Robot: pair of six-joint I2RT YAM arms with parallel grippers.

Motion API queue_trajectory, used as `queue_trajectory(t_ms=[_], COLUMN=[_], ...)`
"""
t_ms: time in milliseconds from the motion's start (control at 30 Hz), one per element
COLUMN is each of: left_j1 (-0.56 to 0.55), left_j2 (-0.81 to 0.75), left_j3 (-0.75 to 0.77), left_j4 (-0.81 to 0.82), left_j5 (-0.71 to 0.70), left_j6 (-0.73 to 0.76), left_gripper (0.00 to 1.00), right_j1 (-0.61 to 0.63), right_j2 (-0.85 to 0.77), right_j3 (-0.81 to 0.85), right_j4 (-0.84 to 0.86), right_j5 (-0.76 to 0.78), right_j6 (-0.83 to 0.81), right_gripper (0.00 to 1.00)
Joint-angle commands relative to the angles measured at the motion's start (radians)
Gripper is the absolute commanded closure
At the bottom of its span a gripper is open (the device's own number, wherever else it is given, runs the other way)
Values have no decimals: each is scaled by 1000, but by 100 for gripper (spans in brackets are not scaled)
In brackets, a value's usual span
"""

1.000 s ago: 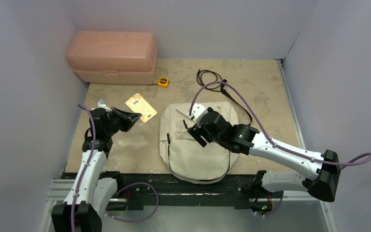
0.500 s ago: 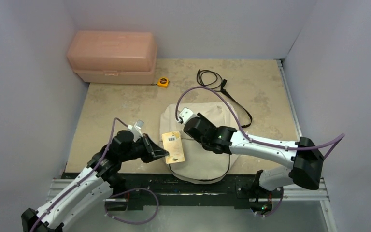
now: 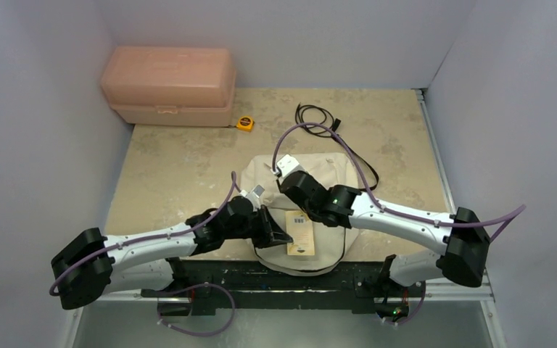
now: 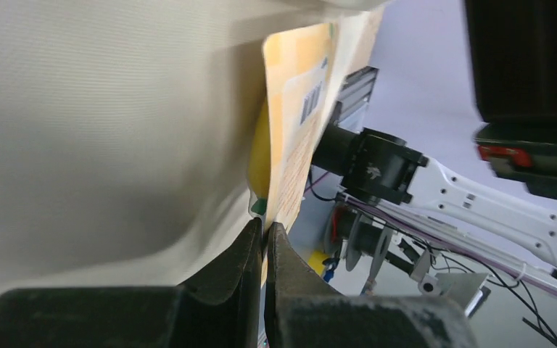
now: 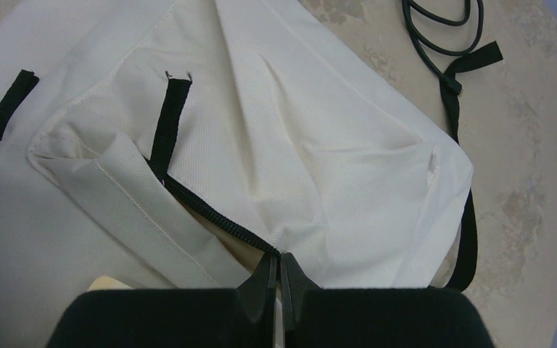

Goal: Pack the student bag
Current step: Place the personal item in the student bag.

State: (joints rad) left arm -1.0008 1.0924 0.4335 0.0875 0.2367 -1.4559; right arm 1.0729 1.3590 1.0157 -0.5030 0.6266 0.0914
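Beige fabric student bag [image 3: 326,246] lies at the tan tabletop's [image 3: 174,181] near edge, with bare surface spreading left and behind it. Right gripper [image 5: 281,262] is pinched shut on the bag's black zipper line [image 5: 210,211]. Left gripper [image 4: 265,230], clamped on a yellow barcoded card [image 4: 297,123], holds it against the bag's front.

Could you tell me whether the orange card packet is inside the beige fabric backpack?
Outside: the orange card packet is in plain view above the beige fabric backpack, pinched by the left gripper.
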Motion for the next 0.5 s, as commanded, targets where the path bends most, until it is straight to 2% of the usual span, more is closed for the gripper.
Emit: queue_trajectory(t_ms=[0, 300, 467], left_j1=[-43, -52, -40], left_j2=[-14, -125, -99], left_j3=[110, 87, 119], left_j4=[79, -21, -72], left_j5=[-55, -232, -282], left_j6=[8, -100, -149], left_gripper=[100, 100, 100], right_j1=[-4, -48, -53], right_j2=[-69, -118, -107], right_j3=[45, 78, 107], right_j4=[-35, -43, -62], right_j5=[-77, -146, -154], right_j6=[68, 121, 128], right_gripper=[100, 100, 100])
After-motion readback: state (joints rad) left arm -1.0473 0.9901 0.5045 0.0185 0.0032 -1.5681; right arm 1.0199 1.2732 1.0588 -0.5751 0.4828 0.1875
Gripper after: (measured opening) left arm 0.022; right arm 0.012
